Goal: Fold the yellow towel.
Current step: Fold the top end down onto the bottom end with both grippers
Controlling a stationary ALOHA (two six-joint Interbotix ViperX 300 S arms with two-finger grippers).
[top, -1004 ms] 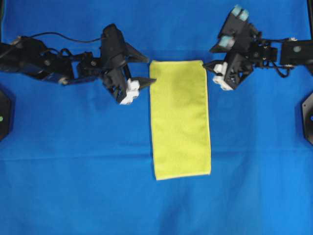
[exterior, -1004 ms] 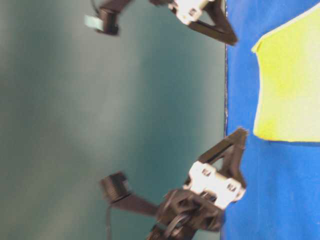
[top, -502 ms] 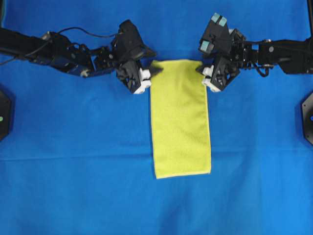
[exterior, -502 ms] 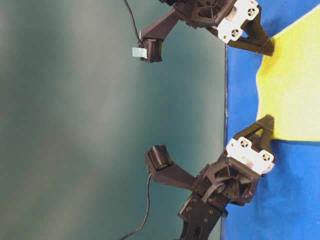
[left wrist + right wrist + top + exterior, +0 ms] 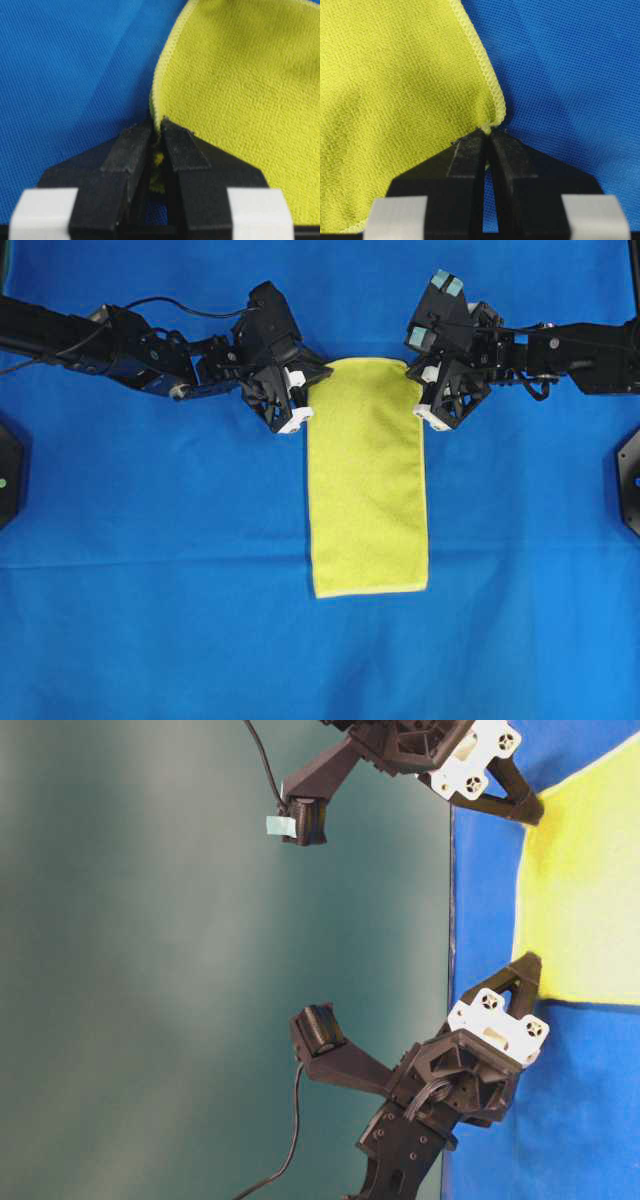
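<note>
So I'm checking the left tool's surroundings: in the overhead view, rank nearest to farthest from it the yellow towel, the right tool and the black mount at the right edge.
1. yellow towel: its top left corner is pinched in the left tool.
2. right tool: across the towel's top edge, pinching the other corner.
3. black mount: far right edge.

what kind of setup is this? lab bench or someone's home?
Most likely a lab test bench, not a home. A plain blue cloth covers the whole table, a flat green backdrop stands behind it, and the left gripper and right gripper each pinch a corner of the yellow towel.
</note>
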